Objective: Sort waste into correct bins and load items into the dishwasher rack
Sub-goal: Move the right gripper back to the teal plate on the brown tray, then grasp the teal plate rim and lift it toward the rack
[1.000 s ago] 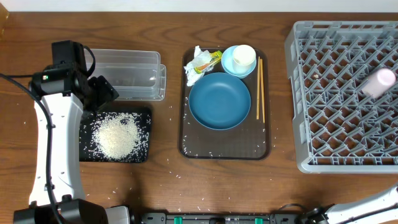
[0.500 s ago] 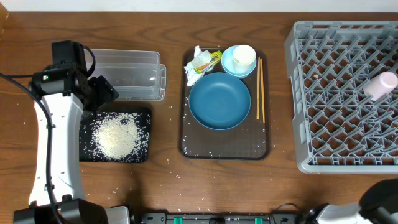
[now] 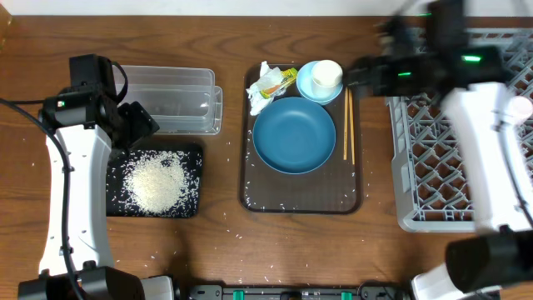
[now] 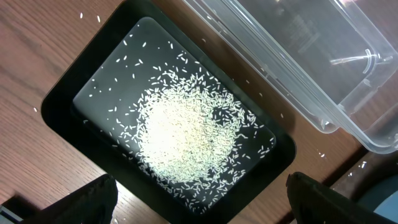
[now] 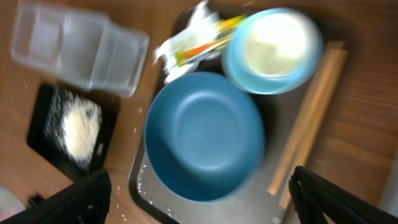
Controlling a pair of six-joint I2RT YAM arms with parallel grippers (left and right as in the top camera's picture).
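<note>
A brown wooden tabletop carries four large things. At the far left lies a clear rectangular plastic tub, and just in front of it a shallow black rectangular tray. In the middle, apart from both, sits a dark brown serving tray. A square grey plastic lattice rack fills the right side, running past the edge of view. Loose white rice grains are scattered on the bare wood between the black tray and the brown one.
</note>
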